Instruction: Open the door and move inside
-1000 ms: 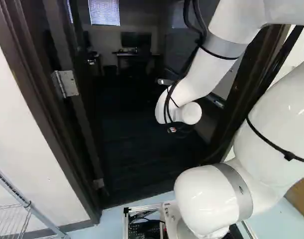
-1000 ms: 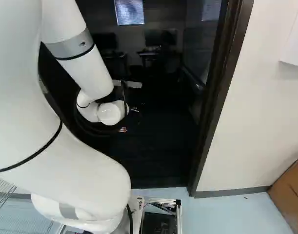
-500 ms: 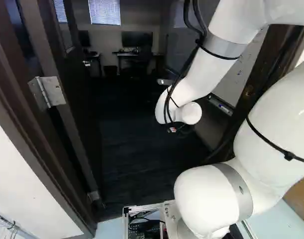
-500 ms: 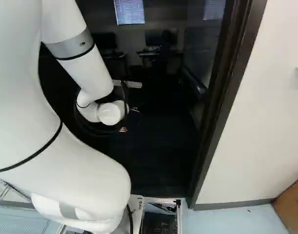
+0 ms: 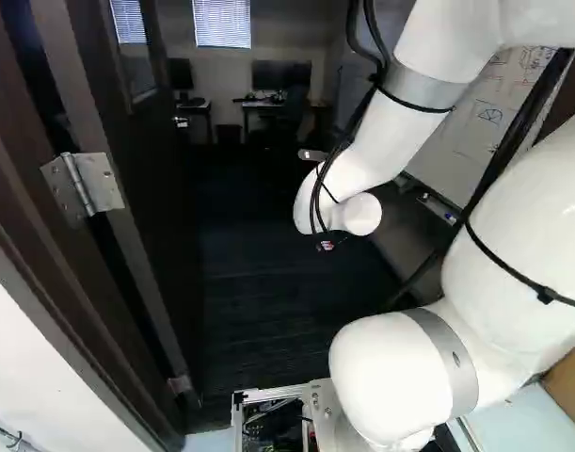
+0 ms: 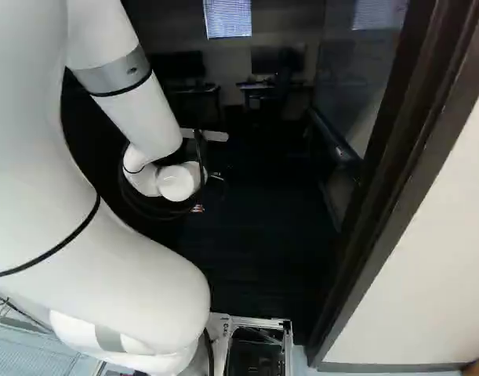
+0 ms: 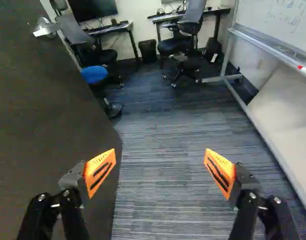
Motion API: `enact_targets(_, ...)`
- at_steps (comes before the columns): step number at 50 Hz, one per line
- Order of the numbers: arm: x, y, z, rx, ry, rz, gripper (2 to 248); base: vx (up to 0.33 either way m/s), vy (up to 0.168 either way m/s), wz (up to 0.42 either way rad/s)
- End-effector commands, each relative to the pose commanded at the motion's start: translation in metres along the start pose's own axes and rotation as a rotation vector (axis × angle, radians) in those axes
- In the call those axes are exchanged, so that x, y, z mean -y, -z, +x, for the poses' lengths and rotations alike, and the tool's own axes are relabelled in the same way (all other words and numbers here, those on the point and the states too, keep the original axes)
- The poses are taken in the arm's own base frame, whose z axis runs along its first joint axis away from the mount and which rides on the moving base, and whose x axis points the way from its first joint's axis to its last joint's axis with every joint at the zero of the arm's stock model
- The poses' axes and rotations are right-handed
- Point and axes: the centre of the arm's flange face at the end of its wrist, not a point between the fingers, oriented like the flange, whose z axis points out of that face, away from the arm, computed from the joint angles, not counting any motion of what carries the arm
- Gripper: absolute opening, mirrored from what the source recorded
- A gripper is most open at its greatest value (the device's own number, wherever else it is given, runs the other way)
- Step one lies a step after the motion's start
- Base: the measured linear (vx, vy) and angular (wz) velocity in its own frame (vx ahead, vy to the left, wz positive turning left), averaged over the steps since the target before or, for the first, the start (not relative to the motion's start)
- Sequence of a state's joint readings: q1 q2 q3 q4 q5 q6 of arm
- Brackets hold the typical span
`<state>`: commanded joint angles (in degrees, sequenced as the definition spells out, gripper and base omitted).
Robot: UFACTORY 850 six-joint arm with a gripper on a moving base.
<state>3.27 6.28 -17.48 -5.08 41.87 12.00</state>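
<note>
Here's the dark floor (image 7: 163,205) running away ahead of me, and the door (image 7: 47,125) stands swung inward along the left of the left base view, its free edge beside my hand's near finger; whether they touch, I can't tell. The opening looks done, so driving in is the job now. The door frame (image 6: 411,204) rises on both sides: I'd go slowly, square up to the gap and watch both posts, as my base (image 5: 273,394) shows right down at the threshold. Inside, opposite the door, there's the whiteboard (image 7: 280,20) on its stand, so I'd aim between its foot and the door's free edge, elbow clear of the post. My hand (image 7: 161,156) is open, nothing between the orange pads (image 7: 100,170). No need to grip the handle (image 7: 45,30), near the door's far edge; just don't snag it, or nudge the door back.
</note>
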Motion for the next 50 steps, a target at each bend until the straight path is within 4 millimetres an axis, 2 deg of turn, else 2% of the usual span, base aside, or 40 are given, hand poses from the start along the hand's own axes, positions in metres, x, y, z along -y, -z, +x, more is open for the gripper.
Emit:
enact_targets(21, 0.0000, 0.0000, 0.0000, 0.000, 0.000, 0.000, 247, 0.183, -0.033, -0.005)
enact_targets(50, 0.0000, 0.0000, 0.0000, 0.000, 0.000, 0.000, 247, 0.178, 0.001, -0.006)
